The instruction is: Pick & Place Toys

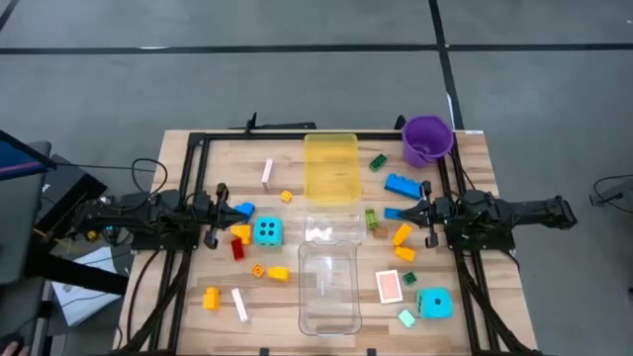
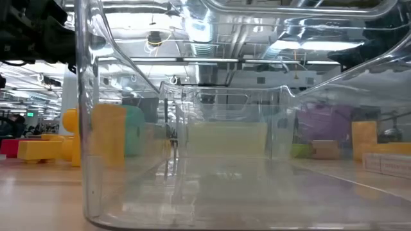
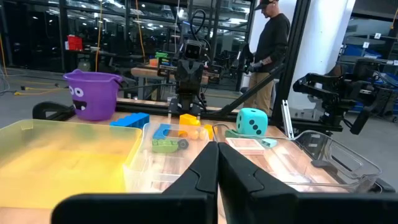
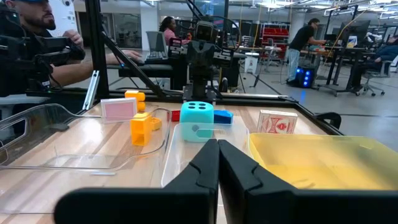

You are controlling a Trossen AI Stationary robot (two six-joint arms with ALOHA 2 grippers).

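left gripper point(image 1: 211, 216): jaws together, empty
right gripper point(image 1: 427, 213): same, nothing held
risk: toys point(image 1: 267, 231) so crowded, a grab likely knocks neighbours

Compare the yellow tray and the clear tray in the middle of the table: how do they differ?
The yellow tray is tinted yellow; the clear tray has no tint. In the high view the yellow tray lies at the table's far side, near the purple bucket; the clear tray lies at the near edge. Both are rectangular and hold no toys.
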